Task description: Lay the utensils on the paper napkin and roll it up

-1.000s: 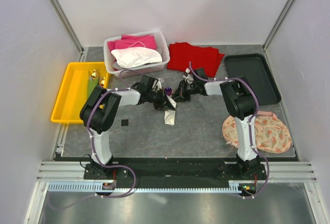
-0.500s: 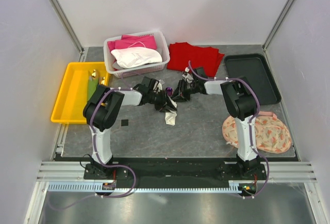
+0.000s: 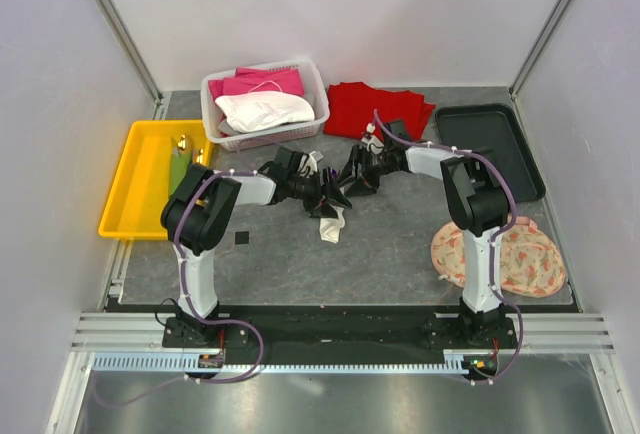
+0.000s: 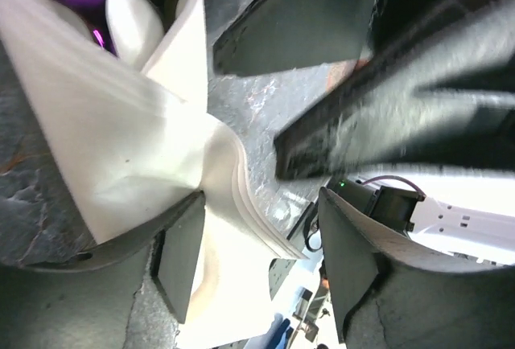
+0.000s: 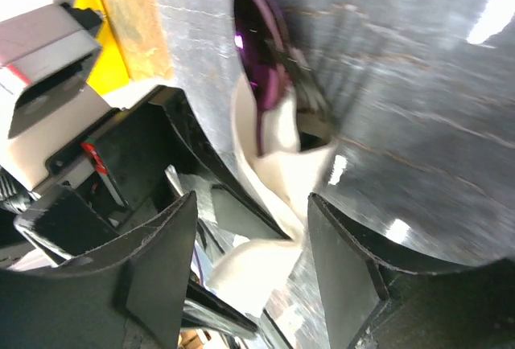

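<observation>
Two meeting nose to nose at mid-tabletop [image 3: 390,254]: left gripper [image 3: 322,194] and right gripper [image 3: 352,182]. Spread wide on the left, with loose folds of the paper napkin [image 3: 330,226] between the fingers, unclamped. Spread wide on the right as well, gripping nothing. Lying crumpled and half rolled under both, trailing toward the near edge, with the purple utensil [image 5: 259,59] poking from one end.

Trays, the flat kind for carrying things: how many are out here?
2: a yellow plastic tray at the far left, and a flat black tray at the far right, beside the folded red cloth. None appears hidden.
</observation>
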